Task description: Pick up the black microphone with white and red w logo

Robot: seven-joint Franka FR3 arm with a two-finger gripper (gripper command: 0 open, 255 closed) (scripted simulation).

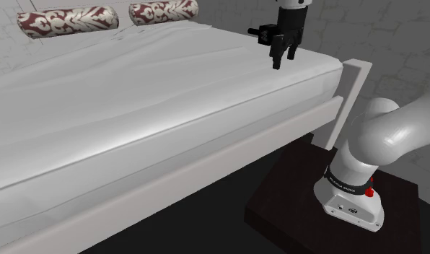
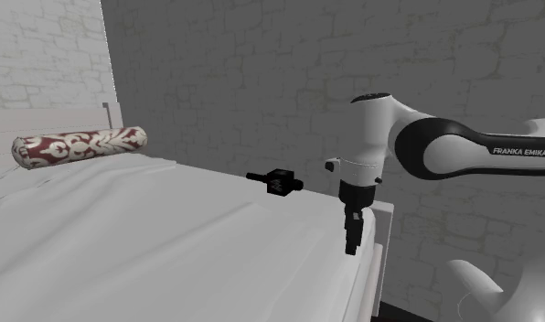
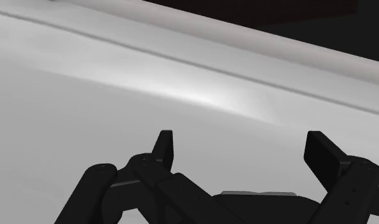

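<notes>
Since it takes up most of the shoulder view, the bed [image 1: 134, 108] comes first: a wide white mattress with soft creases, running from eight o'clock up to one o'clock in that picture. It rests on a pale frame whose end post [image 1: 354, 90] stands at three o'clock. Next in size is the white arm [image 1: 383, 137], rising from the dark stand [image 1: 289, 213] at five o'clock and arching over the mattress corner (the second exterior view shows its lettered forearm at three o'clock). Two bolster pillows, dark red with a pale pattern, lie at the far end of the bed: one [image 1: 68, 20] at eleven o'clock, the other [image 1: 164, 11] at twelve.

The gripper [image 1: 282, 59] hangs fingers-down over the mattress near the corner at one o'clock. In the wrist view its two black fingers [image 3: 164, 147] stand well apart with nothing but sheet between them, so it is released and grasps nothing.

Smallest is the microphone [image 1: 262, 32], a stubby black thing lying on the mattress near the same corner. In the shoulder view it sits at ten o'clock from the gripper, seemingly just beside it. The second exterior view also puts it [image 2: 278, 181] at ten o'clock from the gripper [image 2: 352, 240], plainly apart from the fingers. Its logo is too small to make out.
</notes>
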